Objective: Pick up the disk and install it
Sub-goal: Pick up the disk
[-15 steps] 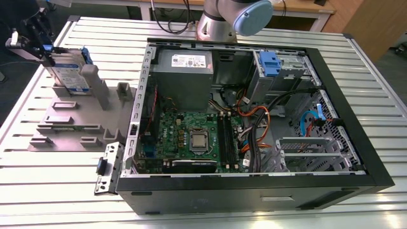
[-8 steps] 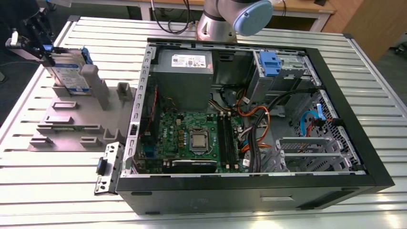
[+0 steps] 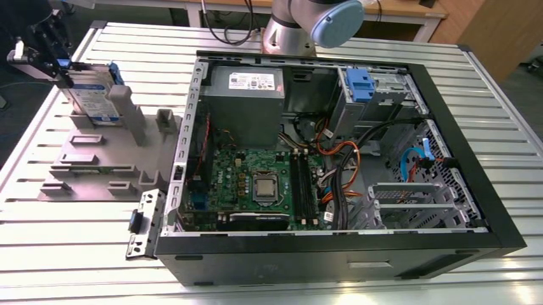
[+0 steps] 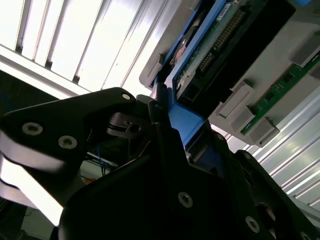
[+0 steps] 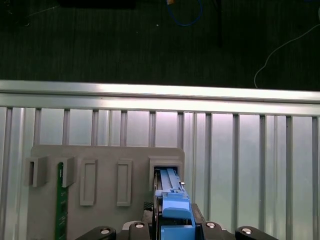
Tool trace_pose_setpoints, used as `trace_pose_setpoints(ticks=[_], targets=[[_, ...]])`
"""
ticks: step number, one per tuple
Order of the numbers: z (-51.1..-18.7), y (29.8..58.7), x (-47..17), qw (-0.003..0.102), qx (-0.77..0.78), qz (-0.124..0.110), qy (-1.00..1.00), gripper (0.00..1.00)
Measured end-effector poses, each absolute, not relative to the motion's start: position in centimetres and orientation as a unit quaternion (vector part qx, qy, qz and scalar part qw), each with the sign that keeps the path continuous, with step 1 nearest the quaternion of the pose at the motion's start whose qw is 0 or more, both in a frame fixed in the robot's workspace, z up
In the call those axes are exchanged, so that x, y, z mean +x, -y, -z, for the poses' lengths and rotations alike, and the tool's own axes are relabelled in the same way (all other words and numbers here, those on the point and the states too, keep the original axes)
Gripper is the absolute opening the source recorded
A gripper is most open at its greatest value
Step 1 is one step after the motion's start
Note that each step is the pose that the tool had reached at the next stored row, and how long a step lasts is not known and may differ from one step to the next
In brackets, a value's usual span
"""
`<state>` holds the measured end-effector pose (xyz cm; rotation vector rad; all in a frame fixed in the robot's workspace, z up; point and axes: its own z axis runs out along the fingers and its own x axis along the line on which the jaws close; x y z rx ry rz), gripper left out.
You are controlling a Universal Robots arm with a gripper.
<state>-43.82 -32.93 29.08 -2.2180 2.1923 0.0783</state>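
Silver metal disk (image 3: 93,98) stands on edge in a slot of the grey holder (image 3: 93,162) on the slatted counter (image 3: 475,82), at 9 o'clock from the open computer case (image 3: 339,159). Gripper (image 3: 61,67) is at the disk's top edge, fingers (image 4: 161,107) pinching its blue rail frame. Long axis looks upright, leaning to 11 o'clock in exterior view, though that angle is hard to read. Label face turned toward 6 o'clock. Judged stiff, fairly heavy, smooth-sided, shock-sensitive: best held by the rail edges, off the flat faces
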Motion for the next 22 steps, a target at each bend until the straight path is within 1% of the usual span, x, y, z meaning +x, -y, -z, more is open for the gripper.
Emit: trace_pose_setpoints(ticks=[10, 12, 13, 21, 22], targets=[[-29.12, 32.94, -43.82, 0.011, -0.711, -0.025, -0.703, 0.37], [-29.12, 32.94, -43.82, 0.011, -0.711, -0.025, -0.703, 0.38], [-29.12, 32.94, -43.82, 0.011, -0.711, -0.025, -0.703, 0.45], [-29.12, 32.94, -43.82, 0.011, -0.711, -0.025, -0.703, 0.45], [-29.12, 32.94, -43.82, 0.011, -0.711, -0.025, -0.703, 0.43]])
